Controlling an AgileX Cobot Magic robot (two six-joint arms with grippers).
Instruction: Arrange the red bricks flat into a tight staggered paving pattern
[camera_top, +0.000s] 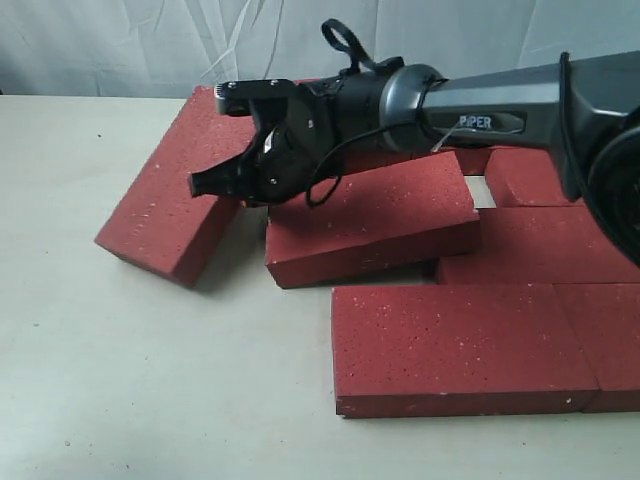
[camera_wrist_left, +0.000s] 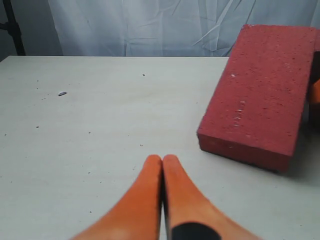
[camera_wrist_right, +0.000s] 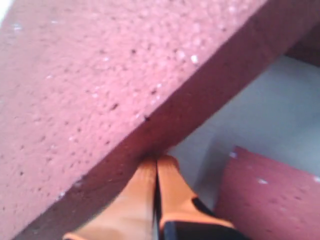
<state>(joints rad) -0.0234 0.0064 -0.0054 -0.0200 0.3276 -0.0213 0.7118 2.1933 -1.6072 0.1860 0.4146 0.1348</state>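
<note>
Bricks (camera_top: 460, 340) look heavy, stiff and rough, too wide to pinch, so shove at side faces: right gripper (camera_wrist_right: 156, 161), fingers together, touches the edge of a loose brick (camera_top: 160, 200) beside the laid rows; left gripper (camera_wrist_left: 162, 160), also closed, hovers over table (camera_wrist_left: 100, 110).
</note>
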